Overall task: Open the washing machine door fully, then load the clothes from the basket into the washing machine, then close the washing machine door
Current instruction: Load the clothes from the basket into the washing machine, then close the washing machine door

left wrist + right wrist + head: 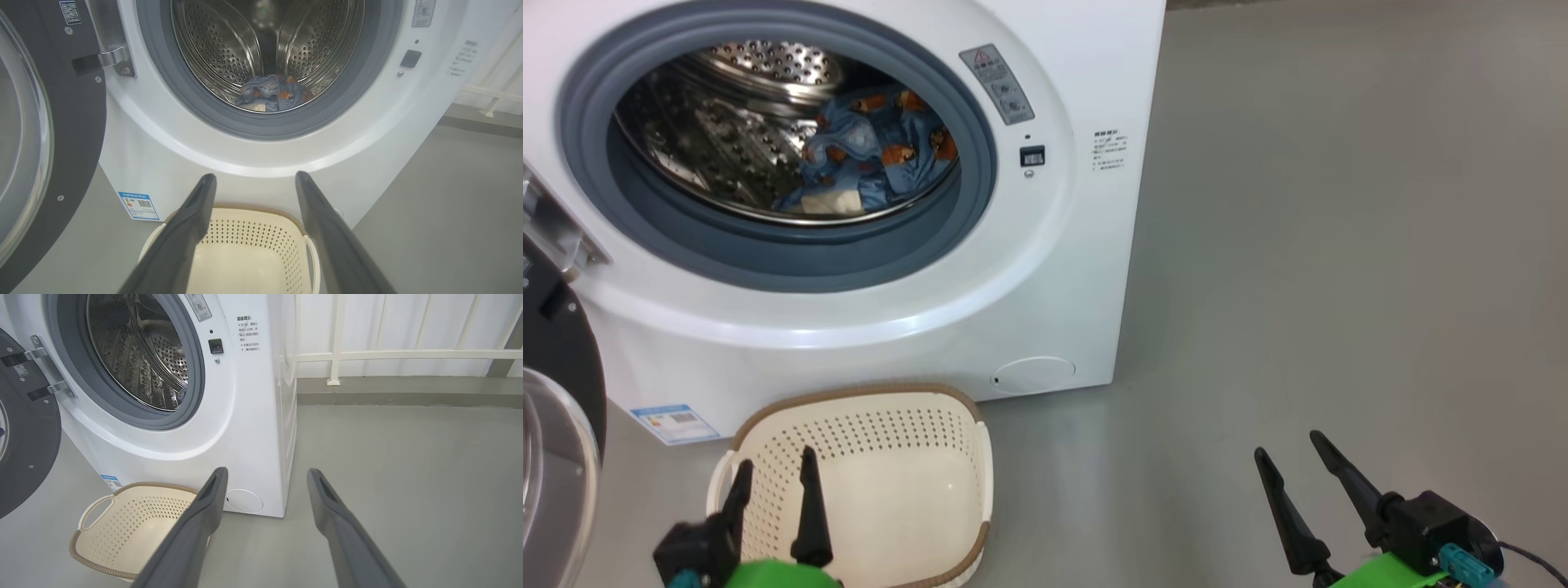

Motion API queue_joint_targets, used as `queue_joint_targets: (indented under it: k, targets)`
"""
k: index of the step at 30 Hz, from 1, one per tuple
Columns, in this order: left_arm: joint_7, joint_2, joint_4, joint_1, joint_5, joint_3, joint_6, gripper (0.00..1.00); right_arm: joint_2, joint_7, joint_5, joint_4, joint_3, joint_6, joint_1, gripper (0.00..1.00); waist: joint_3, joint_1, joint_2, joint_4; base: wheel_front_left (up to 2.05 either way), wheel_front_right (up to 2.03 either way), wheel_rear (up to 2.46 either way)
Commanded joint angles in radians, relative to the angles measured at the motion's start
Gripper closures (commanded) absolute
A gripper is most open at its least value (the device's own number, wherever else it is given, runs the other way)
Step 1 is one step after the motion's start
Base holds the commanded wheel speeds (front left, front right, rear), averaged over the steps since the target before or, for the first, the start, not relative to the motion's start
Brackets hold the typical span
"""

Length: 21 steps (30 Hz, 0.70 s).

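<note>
Closing the washing machine door (77,139) is the one step left, by my reading. The door hangs swung wide on its hinge (110,59) at the left of the washing machine (1054,269). The clothes (874,151) lie inside the drum, low and toward the front lip. The basket (890,429) sits empty on the floor (1339,245), just in front of the machine. The left gripper (775,461) hovers over the basket, jaws fully apart, holding nothing. The right gripper (1288,445) hangs over bare floor, jaws likewise apart and empty.

Hazards:
1. Cloth near the lip may slip onto the grey seal (792,261) and be trapped, stopping the latch.
2. A push on the bulging glass may slide off; press the black rim.
3. A weak swing may leave the door unlatched.
</note>
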Motion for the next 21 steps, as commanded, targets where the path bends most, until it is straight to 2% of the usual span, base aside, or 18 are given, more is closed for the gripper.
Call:
queue_joint_targets:
  k: [1, 6, 11, 15, 21]
  targets:
    - [-0.006, 0.017, -0.057, 0.022, 0.007, 0.027, 0.015, 0.00, -0.012, -0.005, -0.012, -0.028, 0.022, 0.002, 0.011, 0.00, -0.024, 0.0000, 0.0000, -0.005, 0.00, 0.00, 0.00]
    - [-0.006, 0.017, -0.181, 0.148, 0.004, 0.024, 0.017, 0.00, -0.006, -0.005, -0.021, -0.048, -0.001, 0.002, 0.056, 0.00, -0.051, 0.0000, 0.0000, -0.006, 0.00, 0.00, 0.00]
    - [-0.006, 0.017, -0.247, 0.217, -0.012, 0.018, 0.017, 0.00, 0.004, -0.005, -0.046, -0.079, -0.039, 0.002, 0.105, 0.00, -0.080, 0.0000, 0.0000, -0.004, 0.00, 0.00, 0.00]
    - [-0.006, 0.017, -0.274, 0.242, -0.024, 0.011, 0.020, 0.00, 0.016, -0.005, -0.065, -0.107, -0.069, 0.002, 0.141, 0.00, -0.099, 0.0000, 0.0000, -0.008, 0.00, 0.00, 0.00]
    - [-0.006, 0.017, -0.273, 0.247, -0.025, 0.013, -0.006, 0.00, 0.018, -0.005, -0.082, -0.124, -0.075, 0.002, 0.153, 0.00, -0.112, 0.0000, 0.0000, -0.023, 0.00, 0.00, 0.00]
